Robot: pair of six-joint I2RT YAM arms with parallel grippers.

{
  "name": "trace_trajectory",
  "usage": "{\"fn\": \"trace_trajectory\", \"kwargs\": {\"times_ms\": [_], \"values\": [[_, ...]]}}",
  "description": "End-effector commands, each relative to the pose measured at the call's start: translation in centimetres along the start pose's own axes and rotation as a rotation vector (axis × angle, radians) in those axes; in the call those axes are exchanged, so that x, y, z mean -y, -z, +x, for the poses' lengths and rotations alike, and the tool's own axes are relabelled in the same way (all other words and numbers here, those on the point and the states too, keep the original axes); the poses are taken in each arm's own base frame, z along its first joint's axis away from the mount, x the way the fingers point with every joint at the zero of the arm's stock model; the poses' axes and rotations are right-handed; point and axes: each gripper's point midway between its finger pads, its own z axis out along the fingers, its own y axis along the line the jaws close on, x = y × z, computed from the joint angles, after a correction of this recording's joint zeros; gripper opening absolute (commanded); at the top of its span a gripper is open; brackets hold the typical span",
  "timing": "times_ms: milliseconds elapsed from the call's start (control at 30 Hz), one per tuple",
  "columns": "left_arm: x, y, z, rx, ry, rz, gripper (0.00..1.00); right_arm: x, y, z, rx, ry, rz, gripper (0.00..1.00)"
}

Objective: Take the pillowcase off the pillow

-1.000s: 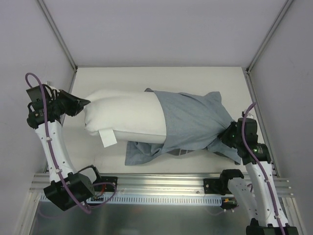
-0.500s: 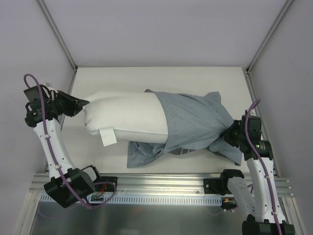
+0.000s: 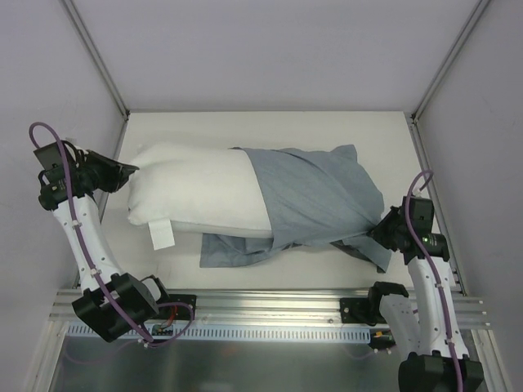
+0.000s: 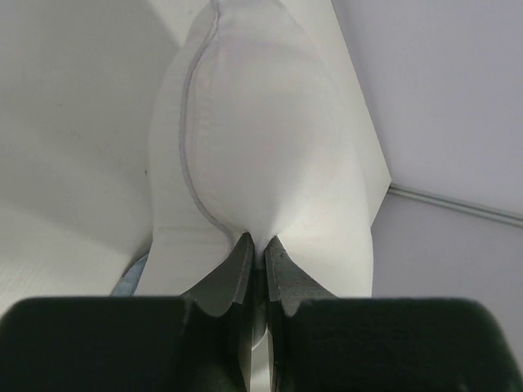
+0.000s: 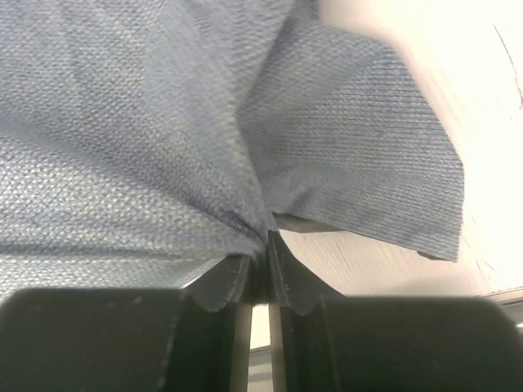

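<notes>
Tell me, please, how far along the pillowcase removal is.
Roughly halfway. Done: the left half of the pillow lies bare; the pillowcase covers only the right half. In hand: the left pincer is shut on the pillow's left end, the right pincer on the pillowcase's right corner. Left: drawing the fabric off the covered half.

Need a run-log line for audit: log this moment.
left gripper: shut on plump white pillow | right gripper: shut on soft grey fabric pillowcase | state: pillow half uncovered
</notes>
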Motion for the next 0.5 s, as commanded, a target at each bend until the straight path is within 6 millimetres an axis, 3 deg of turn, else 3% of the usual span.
{"fn": "trace_trajectory", "kwargs": {"times_ms": [0,33,67,100,133,267,467], "values": [[1.1,0.7,-5.1,0.214,-0.101,0.021,0.00,1.0,-0.2,-2.1,0.098,-0.018,0.060,0.13],[1.1,0.7,-5.2,0.214,-0.103,0.020,0.00,1.0,-0.2,-2.0,0.098,-0.013,0.057,0.14],[1.1,0.6,-5.1,0.212,-0.100,0.021,0.00,0.9,-0.1,-2.1,0.101,-0.011,0.051,0.21],[1.1,0.6,-5.1,0.211,-0.099,0.022,0.00,0.8,0.0,-2.1,0.098,-0.009,0.046,0.15],[1.2,0.7,-5.1,0.211,-0.099,0.026,0.00,0.8,0.0,-2.1,0.101,-0.005,0.046,0.01],[1.1,0.6,-5.0,0.208,-0.099,0.023,0.00,0.7,0.4,-2.8,0.146,-0.012,0.036,0.01],[1.2,0.6,-5.1,0.210,-0.101,0.025,0.00,2.0,1.4,-5.3,0.232,-0.048,0.132,0.01]]}}
